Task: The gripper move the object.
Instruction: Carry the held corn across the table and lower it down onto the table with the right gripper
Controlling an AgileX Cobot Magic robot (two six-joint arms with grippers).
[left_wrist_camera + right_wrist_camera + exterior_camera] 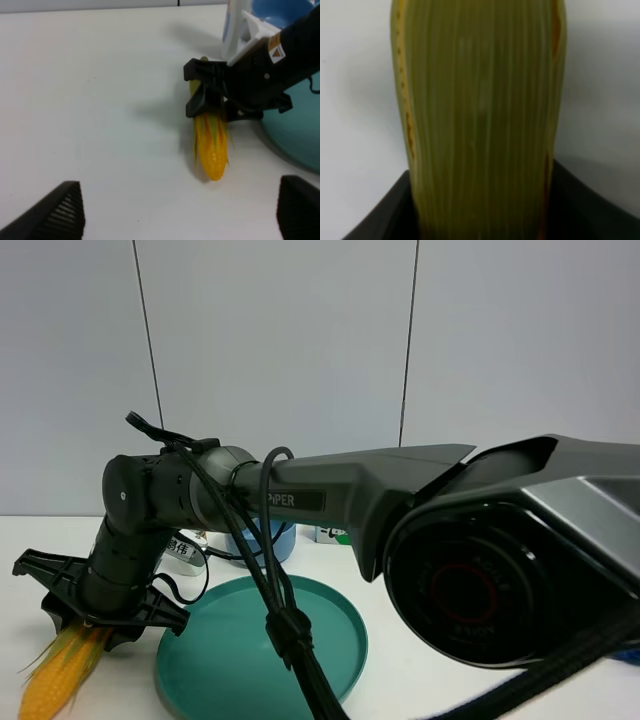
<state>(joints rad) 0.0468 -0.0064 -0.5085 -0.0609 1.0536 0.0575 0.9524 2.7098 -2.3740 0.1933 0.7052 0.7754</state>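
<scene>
corn (212, 145) is seen lying on the white table (90, 90), beside the green plate (230, 660). its husk end is straddled by the right gripper (212, 100); a clamp cannot be confirmed. a release onto the table seems called for. the left gripper (187, 212) is held apart. a grey wall (300, 340) is seen behind.

Reads "PIPER" in pale letters along the dark link of the right arm (330, 485). Carries also a small orange warning-triangle sticker (274, 48).
</scene>
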